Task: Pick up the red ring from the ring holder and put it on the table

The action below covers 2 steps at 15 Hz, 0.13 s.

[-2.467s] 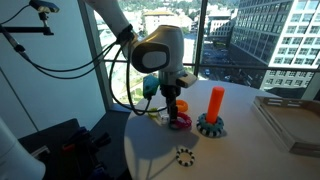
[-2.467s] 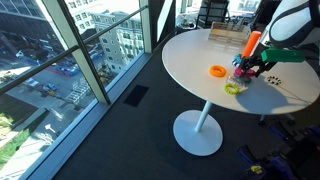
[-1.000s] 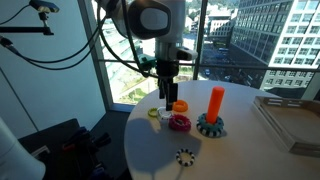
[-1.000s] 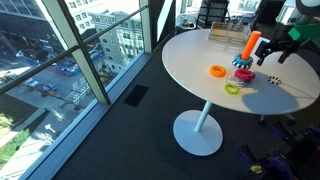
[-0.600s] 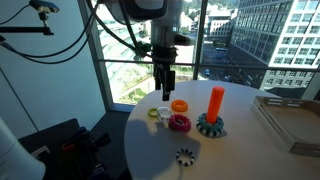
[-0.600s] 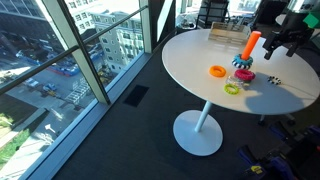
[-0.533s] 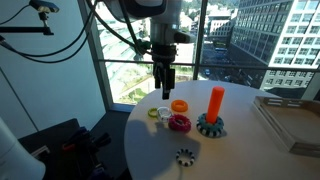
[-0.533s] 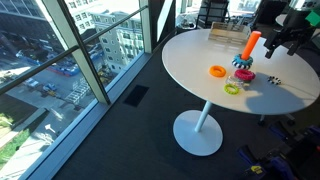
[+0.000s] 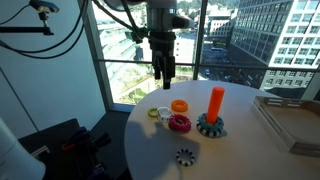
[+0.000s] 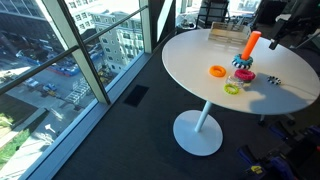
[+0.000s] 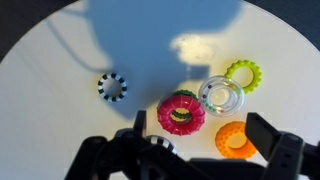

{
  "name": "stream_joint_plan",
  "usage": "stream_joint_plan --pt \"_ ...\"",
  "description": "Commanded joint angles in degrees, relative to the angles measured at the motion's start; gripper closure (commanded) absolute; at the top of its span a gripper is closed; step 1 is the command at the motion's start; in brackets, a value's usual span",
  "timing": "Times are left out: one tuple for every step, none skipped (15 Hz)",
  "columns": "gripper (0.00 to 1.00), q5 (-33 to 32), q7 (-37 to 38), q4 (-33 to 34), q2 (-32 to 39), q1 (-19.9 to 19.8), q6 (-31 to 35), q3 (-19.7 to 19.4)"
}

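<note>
The red ring (image 9: pixel 180 122) lies flat on a dark green ring on the white table (image 9: pixel 150 150), just beside the ring holder (image 9: pixel 214 108), whose orange post stands bare on its teal base. In the wrist view the red ring (image 11: pixel 181 113) sits below me with something green showing through its hole. My gripper (image 9: pixel 163 72) hangs high above the rings, open and with nothing in it; in the wrist view the gripper (image 11: pixel 200 132) has its dark fingers spread wide. The holder (image 10: pixel 251 45) is partly hidden behind the gripper in the wrist view.
An orange ring (image 11: pixel 235 139), a clear ring (image 11: pixel 221 95), a green ring (image 11: pixel 243 72) and a black and white striped ring (image 11: pixel 112 86) lie round the red one. A flat wooden tray (image 9: pixel 290 120) sits past the holder. Tall windows stand close behind the table.
My gripper has risen straight up from just above the red ring to well above the table, staying open. The rings and the holder have not moved.
</note>
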Motion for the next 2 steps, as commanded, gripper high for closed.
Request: stream_joint_plan --pt "0.00 0.18 -0.15 0.07 0.16 -1.07 -0.10 1.08" --pt "0.00 0.17 -0.15 0.08 0.30 -1.06 -0.10 1.09"
